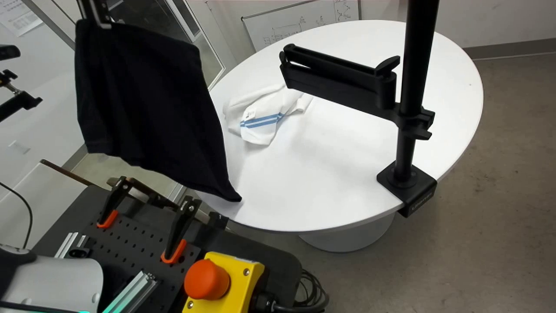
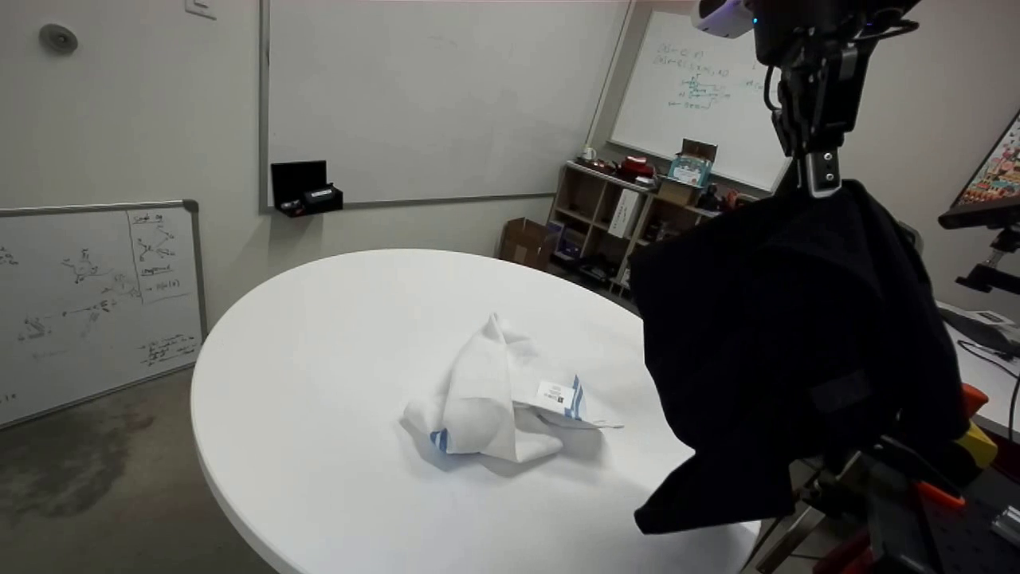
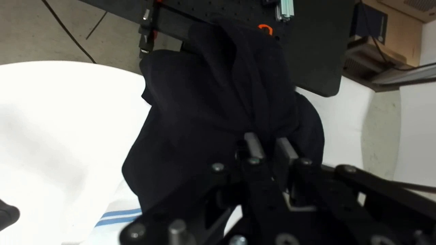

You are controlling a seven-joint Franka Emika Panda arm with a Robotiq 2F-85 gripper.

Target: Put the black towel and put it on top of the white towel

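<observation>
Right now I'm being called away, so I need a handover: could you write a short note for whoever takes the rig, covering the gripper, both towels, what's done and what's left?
Gripper: closed on the black towel, which hangs down from it.
White towel: crumpled on the round white table, blue stripes showing.
Done: black towel picked up.
Left: black towel not yet on the white towel; both exterior views show them apart. Likely next: carry it over, lower it, release.
Unclear: whether the black towel's lowest corner touches the table.
</observation>
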